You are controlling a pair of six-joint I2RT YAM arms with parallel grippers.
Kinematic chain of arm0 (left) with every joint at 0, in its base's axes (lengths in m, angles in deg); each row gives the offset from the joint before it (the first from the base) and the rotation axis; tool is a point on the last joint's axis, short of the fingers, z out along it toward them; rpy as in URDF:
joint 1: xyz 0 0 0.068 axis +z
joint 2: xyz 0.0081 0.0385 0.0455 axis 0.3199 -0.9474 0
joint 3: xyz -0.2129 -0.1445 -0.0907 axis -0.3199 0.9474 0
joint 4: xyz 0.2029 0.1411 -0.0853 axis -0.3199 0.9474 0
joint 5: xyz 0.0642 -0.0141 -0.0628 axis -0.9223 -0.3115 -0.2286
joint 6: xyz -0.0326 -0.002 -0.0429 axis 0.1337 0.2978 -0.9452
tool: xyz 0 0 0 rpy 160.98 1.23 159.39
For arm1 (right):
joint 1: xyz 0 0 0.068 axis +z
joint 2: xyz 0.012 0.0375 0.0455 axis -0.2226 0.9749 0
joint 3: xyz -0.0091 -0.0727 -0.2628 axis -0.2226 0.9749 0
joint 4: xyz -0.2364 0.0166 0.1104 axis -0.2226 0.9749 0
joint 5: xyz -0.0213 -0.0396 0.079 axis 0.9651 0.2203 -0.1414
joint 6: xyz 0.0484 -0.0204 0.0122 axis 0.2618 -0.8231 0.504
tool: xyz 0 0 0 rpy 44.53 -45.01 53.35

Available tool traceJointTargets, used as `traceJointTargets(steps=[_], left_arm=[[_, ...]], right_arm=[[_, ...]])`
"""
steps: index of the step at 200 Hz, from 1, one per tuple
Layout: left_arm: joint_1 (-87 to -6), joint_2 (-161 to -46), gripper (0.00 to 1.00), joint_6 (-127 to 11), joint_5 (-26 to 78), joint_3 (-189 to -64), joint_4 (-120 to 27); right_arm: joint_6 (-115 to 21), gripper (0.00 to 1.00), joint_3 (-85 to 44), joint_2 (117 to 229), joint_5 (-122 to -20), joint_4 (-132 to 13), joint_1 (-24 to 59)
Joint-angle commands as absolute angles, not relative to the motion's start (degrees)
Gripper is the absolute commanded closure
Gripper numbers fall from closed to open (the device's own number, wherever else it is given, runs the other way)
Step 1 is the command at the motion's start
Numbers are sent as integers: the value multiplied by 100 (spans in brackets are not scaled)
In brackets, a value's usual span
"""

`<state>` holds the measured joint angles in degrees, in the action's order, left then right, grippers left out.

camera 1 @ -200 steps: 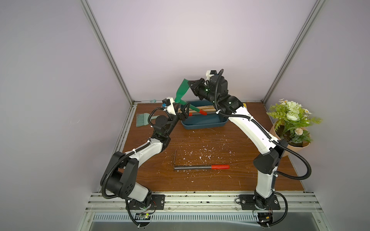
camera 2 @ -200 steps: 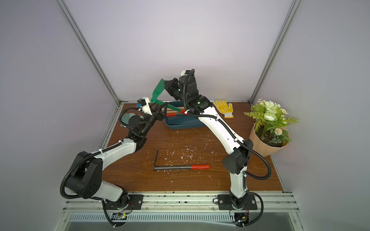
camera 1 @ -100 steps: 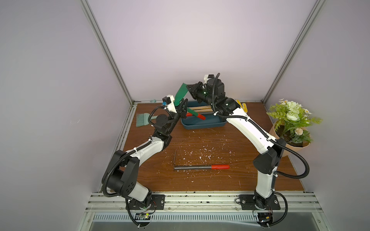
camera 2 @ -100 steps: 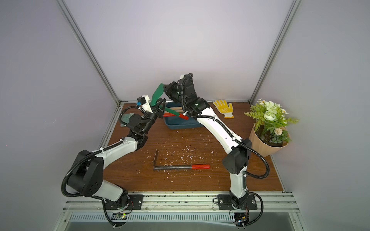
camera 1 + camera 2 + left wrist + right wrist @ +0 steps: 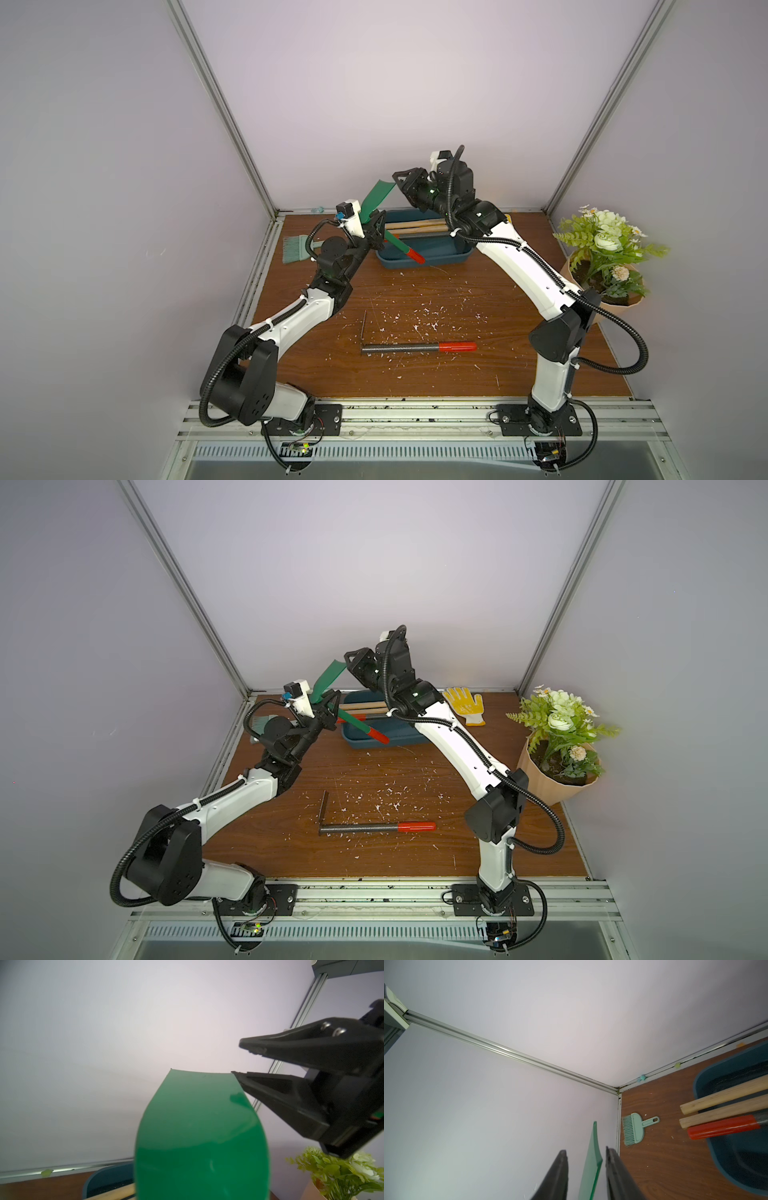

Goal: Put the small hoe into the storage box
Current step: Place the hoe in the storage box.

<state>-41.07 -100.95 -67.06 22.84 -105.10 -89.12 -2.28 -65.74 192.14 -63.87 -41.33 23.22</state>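
The small hoe [image 5: 376, 199] [image 5: 328, 677] has a green blade, a green shaft and a red grip [image 5: 415, 255]. It hangs tilted, blade up, with the grip end over the left front of the storage box [image 5: 419, 265] [image 5: 395, 744]. My left gripper [image 5: 376, 226] [image 5: 328, 710] is shut on its neck just below the blade. The blade [image 5: 201, 1126] hides the jaws in the left wrist view. My right gripper [image 5: 397, 183] [image 5: 585, 1152] is open, its fingers standing on either side of the blade's top edge [image 5: 591, 1157] with gaps showing.
Two wooden handles [image 5: 415, 226] and a red-gripped tool [image 5: 722, 1129] lie in the box. A dark-shafted tool with a red grip [image 5: 415, 348] lies on the table in front, among white scraps. A teal brush [image 5: 297, 248], a yellow glove [image 5: 465, 704] and a flower pot [image 5: 602, 266] stand around.
My left gripper has shut on the hoe's neck. My right gripper has let go of the blade and opened. The hoe has come down a little towards the box.
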Motion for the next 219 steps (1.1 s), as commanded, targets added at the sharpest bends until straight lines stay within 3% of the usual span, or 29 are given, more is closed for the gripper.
traceJointTargets(steps=[1, 44, 121, 164, 219], left_arm=[[-3632, -9838, 100, -7020, 2904, -11260, -8426], [-3177, -9909, 100, -7091, 3476, -12452, -6451], [-3166, -11663, 100, -4455, 4848, -16539, -1056], [-3159, -11914, 100, -3359, 5253, -17164, 357], [-3202, -11634, 100, -3215, 5990, -16511, 420]], right_arm=[[-968, 65, -6657, 18661, -6511, -3831, 1983], [-3004, 65, -7180, 18597, -6206, -2512, 1896], [-6285, 73, -7092, 18207, -6079, -1263, 1901], [-7473, 72, -5902, 17509, -6005, -1866, 2054], [-8549, 73, -5061, 17310, -6142, -2296, 2664]])
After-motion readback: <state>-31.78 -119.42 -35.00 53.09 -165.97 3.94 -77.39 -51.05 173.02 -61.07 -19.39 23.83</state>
